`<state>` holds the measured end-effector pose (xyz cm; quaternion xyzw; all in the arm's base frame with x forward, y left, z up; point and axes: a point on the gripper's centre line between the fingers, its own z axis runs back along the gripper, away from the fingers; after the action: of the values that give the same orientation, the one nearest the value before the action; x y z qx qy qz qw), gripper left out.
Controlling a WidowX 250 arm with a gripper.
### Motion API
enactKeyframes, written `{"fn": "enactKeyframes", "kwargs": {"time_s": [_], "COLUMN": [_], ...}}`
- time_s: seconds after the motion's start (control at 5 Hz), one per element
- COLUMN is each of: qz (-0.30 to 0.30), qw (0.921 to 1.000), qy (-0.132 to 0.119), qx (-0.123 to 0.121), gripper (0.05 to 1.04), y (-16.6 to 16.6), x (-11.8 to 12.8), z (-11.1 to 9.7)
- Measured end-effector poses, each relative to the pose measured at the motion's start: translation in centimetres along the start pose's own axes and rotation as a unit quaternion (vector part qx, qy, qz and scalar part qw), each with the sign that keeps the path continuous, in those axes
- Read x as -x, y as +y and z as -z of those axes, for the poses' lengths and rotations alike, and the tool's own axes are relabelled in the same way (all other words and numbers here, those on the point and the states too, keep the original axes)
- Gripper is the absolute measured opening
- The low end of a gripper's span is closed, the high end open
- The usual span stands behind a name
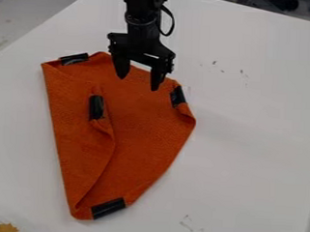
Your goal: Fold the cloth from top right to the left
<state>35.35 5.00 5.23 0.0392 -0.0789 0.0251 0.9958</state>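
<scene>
Orange cloth [147, 127] on white table [253, 137], L flap [70, 128] folded inward. Black gripper [138, 83] wide, nothing held, above cloth's top edge near R black tape patch [177, 96]; prob. placed for top-R grab, tape prob. marks corners.

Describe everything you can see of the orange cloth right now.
The orange, coarse-looking fabric cloth lies on the white table, narrowing toward the bottom. Along its left side a flap appears folded over, with a curved inner edge. Glossy black strips sit at the upper left, on the flap's inner edge, at the upper right and at the bottom. The black claw hangs over its top part; contact is unclear.
</scene>
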Motion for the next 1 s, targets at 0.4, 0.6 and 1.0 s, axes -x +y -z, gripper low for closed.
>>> {"fn": "enactKeyframes", "kwargs": {"time_s": [0.4,0.6,1.0], "qz": [0.017,0.035,0.059], "qw": [0.9997,0.999,0.9967], "qy": [0.012,0.007,-0.019], "qx": [0.011,0.029,0.052], "gripper": [1.001,1.001,1.001], "y": [-2.5,-5.2,-7.7], "x": [0.1,-0.7,-1.9], "z": [1.2,1.6,2.0]}}
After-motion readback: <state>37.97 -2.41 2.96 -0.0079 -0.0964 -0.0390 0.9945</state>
